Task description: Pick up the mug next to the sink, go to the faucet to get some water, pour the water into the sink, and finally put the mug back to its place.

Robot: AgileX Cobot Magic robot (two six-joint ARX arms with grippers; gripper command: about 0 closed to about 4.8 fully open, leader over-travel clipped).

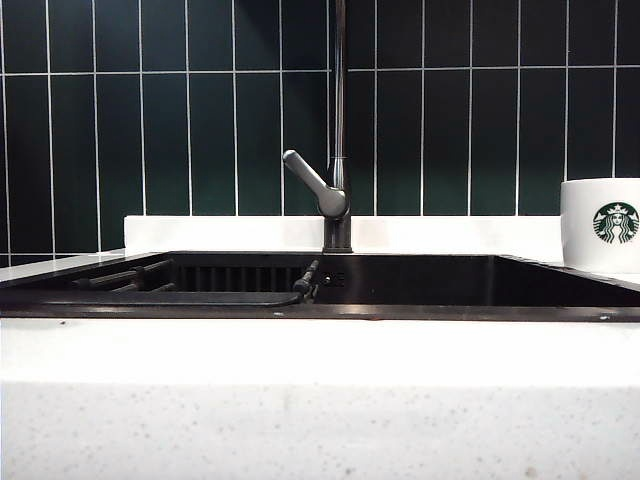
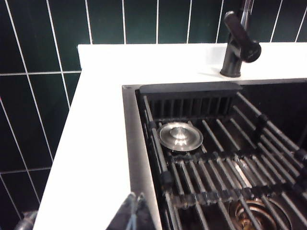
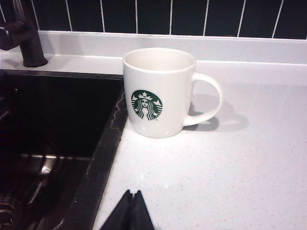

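The white mug (image 1: 600, 225) with its green siren logo stands upright on the counter at the right edge of the exterior view, beside the black sink (image 1: 400, 312). In the right wrist view the mug (image 3: 160, 93) is empty, its handle pointing away from the sink (image 3: 103, 158). My right gripper (image 3: 133, 194) is shut and empty, low over the counter a short way in front of the mug. The dark faucet (image 1: 338, 150) rises behind the sink's middle. My left gripper (image 2: 135, 197) is shut and empty over the sink's (image 2: 130, 143) left rim, far from the faucet (image 2: 239, 45).
A black roll-up rack (image 2: 225, 163) lies across the sink's left part, with a round metal drain cover (image 2: 181, 136) on top of it. Dark green wall tiles (image 1: 200, 110) stand behind the white counter (image 1: 320, 400). Neither arm shows in the exterior view.
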